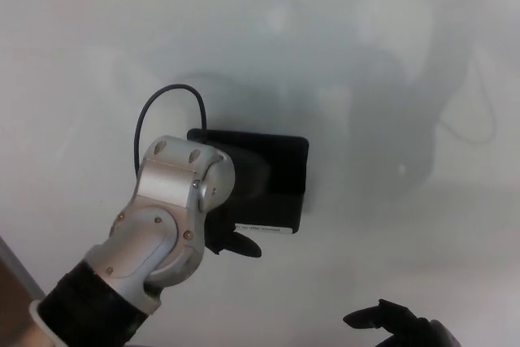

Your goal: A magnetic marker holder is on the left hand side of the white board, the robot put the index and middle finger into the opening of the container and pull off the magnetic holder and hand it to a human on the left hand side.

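- The holder (272,184) is seen stuck flat on the board (341,46), held there by its magnet, with a white label strip along its lower edge.
- The left hand (244,193) is pressed against the holder's left part, and its silver wrist (175,209) hides much of it; a black cable (166,111) loops above the wrist.
- Whether the fingers are actually inside the opening cannot be told, because the wrist covers that spot. One dark digit (240,244) is seen poking out just below the holder's lower left corner.
- The grip is therefore left open: hooked or merely resting cannot be judged.
- This placement is judged to suit a hook-and-pull, since a magnet is best broken free by tugging away from the board.
- The right hand (398,327) is parked low, well apart from the holder, with fingers spread and nothing held.
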Controlling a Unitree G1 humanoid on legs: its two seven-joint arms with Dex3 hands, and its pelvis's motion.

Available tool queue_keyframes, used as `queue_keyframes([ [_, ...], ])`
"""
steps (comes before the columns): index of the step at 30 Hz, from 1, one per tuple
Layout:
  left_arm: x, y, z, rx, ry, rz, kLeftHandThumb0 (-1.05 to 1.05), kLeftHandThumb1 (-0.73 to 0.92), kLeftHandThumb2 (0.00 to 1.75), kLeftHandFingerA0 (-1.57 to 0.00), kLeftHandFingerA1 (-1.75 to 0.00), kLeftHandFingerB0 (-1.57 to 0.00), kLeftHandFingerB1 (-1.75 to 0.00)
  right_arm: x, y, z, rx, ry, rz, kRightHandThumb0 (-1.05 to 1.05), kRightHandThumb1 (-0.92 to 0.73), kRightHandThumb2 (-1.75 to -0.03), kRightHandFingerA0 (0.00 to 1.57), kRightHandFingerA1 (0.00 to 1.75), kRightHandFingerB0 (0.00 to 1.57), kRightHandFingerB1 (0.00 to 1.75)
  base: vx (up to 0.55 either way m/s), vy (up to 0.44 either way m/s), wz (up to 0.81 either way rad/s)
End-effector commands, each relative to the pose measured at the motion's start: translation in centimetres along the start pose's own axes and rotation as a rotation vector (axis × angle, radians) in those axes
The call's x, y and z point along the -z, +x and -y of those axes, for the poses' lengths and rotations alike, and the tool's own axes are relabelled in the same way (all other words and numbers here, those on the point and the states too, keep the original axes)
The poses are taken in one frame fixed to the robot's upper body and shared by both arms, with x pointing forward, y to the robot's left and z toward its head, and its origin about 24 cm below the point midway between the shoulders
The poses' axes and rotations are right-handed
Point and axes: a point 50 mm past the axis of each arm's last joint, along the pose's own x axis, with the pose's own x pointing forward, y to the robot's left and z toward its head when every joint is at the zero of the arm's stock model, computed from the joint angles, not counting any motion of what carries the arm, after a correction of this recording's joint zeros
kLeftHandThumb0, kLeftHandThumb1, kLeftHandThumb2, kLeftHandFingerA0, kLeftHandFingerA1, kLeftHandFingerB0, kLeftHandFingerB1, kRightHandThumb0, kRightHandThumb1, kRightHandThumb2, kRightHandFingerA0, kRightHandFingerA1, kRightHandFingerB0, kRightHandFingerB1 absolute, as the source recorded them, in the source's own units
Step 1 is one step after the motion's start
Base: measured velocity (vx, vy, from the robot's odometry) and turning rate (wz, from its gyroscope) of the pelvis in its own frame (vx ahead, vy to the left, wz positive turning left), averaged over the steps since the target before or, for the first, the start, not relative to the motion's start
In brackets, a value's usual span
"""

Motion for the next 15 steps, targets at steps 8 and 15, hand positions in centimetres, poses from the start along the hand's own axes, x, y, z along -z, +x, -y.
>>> queue_keyframes([
  [8,-0.2,1.7,0.9,-0.052,-0.013,0.054,-0.36,0.58,0.58,-0.67,-0.90,-0.30,-0.31,-0.2,0.6,0.5,0.027,-0.020,0.012,-0.47,-0.63,-0.59,0.92,0.72,0.66,0.62,0.00,0.000,0.00],
  [15,0.7,3.1,0.7,-0.011,0.024,0.151,-0.27,0.50,0.55,-0.93,-0.56,-0.78,-0.49,-0.3,0.8,0.3,0.017,-0.020,0.005,-0.46,-0.62,-0.59,0.93,0.71,0.66,0.62,0.00,0.000,0.00],
])
